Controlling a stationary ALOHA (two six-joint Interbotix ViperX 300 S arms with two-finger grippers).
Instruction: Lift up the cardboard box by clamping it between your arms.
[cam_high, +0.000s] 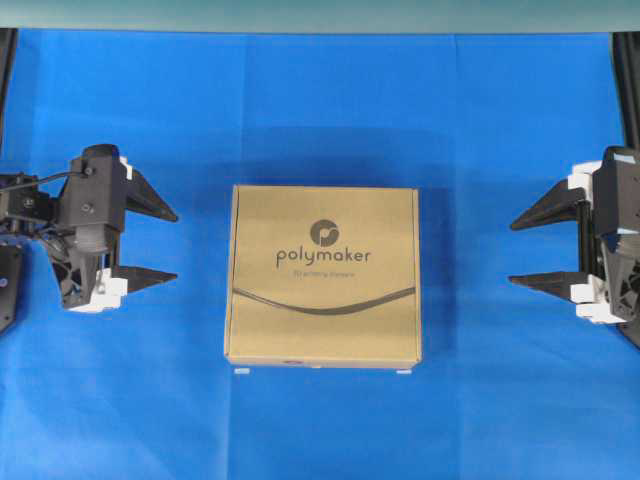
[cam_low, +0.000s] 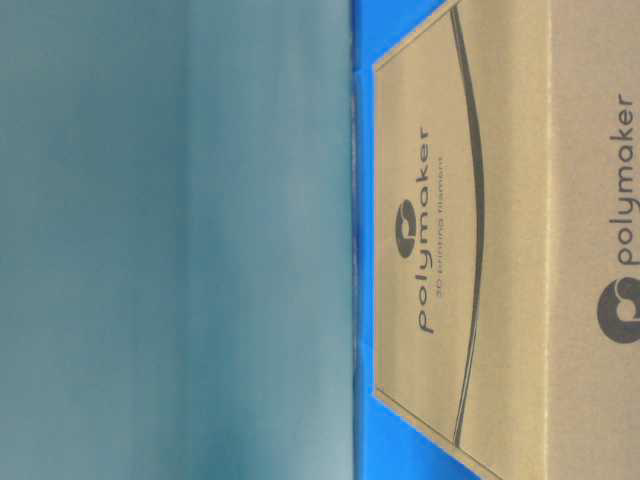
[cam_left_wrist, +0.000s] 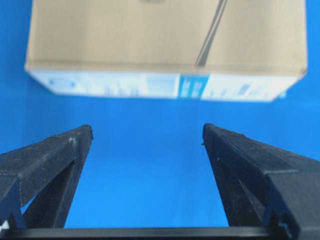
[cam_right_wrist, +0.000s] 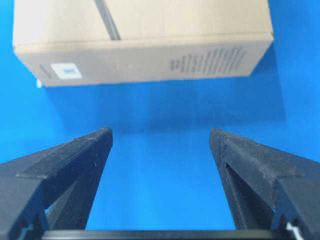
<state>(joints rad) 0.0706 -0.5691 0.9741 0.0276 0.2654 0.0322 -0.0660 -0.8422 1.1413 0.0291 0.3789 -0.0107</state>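
The cardboard box (cam_high: 322, 275) top reads "polymaker". Beneath it: "3D printing filament". Side label print is illegible.

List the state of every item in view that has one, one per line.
cardboard box: closed, lying flat on the blue cloth, logo side up, untouched by either arm.
left gripper: open, empty, pointing at the box's side, apart from it.
right gripper: open, empty, pointing at the opposite side, apart from it.
blue cloth: spread flat under the box.
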